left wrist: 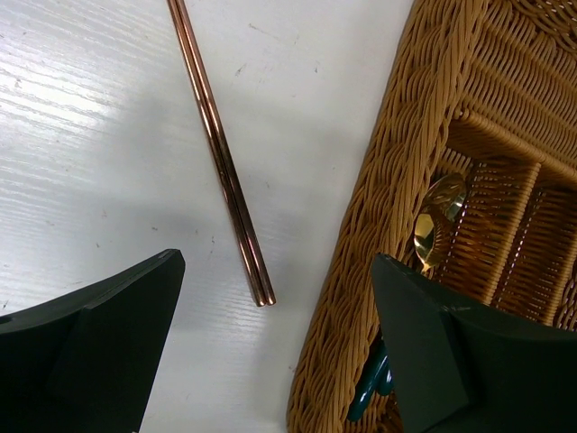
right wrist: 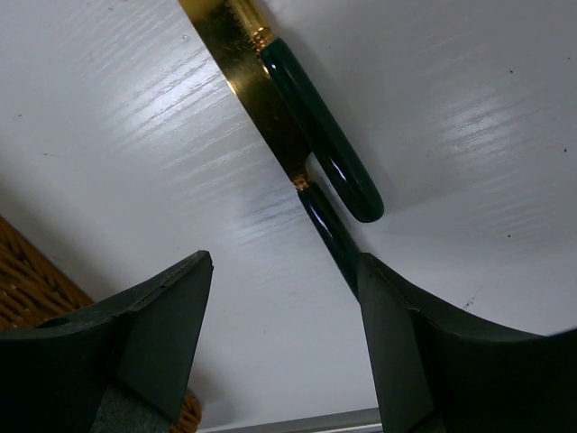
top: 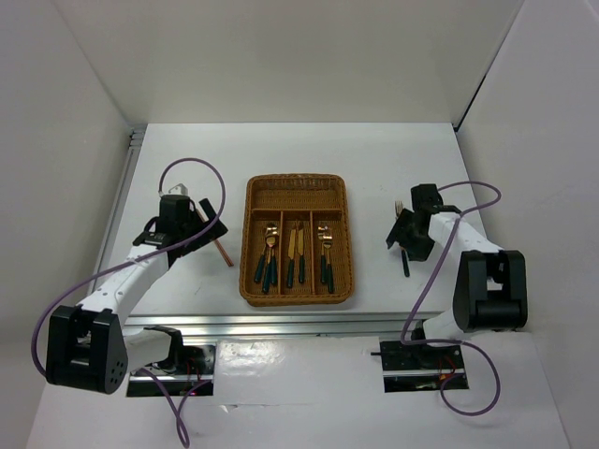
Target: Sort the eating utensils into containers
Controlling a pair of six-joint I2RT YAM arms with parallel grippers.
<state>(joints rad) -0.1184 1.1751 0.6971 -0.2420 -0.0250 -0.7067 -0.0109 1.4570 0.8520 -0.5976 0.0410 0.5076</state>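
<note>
Right gripper, jaws apart, lowered astride the dark green handle of a knife lying on the table right of the wicker tray; the handle runs up against one finger while the other stands clear, so nothing is clamped. A second green-handled utensil overlaps the gold blade. Judged stiff, light and glossy, hence slippery: best pinched across the handle, clear of the overlap. Right arm reaches forward, wrist pitched down. Left gripper, jaws wide, hovers above the paired chopsticks just beside the tray's left wall, arm stretched forward
</note>
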